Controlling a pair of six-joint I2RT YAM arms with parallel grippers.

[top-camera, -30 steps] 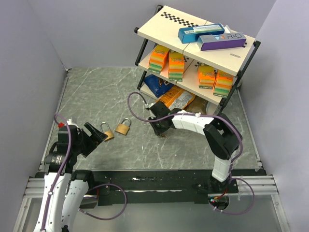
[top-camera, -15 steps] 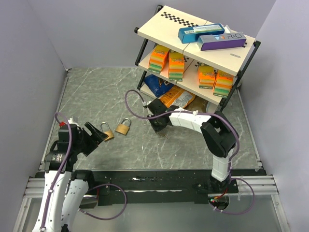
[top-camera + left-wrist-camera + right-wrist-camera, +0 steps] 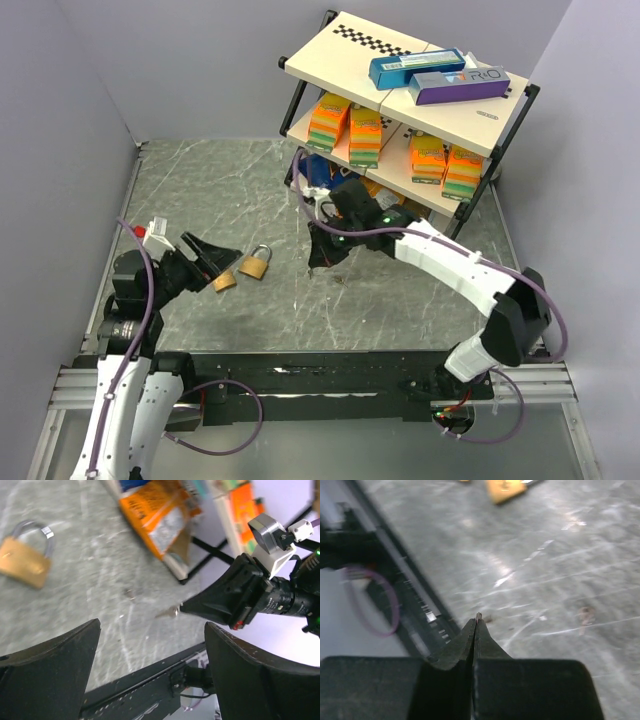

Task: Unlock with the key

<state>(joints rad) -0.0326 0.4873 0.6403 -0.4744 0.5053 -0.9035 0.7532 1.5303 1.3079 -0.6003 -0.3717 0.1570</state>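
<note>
Right of the rightmost padlock [image 3: 254,265], the right gripper [image 3: 476,622] pinches the key [image 3: 171,612]; the left gripper [image 3: 151,627] is spread wide.

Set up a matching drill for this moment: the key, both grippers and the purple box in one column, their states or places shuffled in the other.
Column one:
1. key
2. left gripper
3. right gripper
4. purple box

Column two:
A. jaws wide apart, nothing between them
B. lying on the top shelf board beside a blue box
C. jaws closed together
D. sticking out of a closed pinch

Pairs: 1-D, 2-A, 3-C, 4-B
</note>
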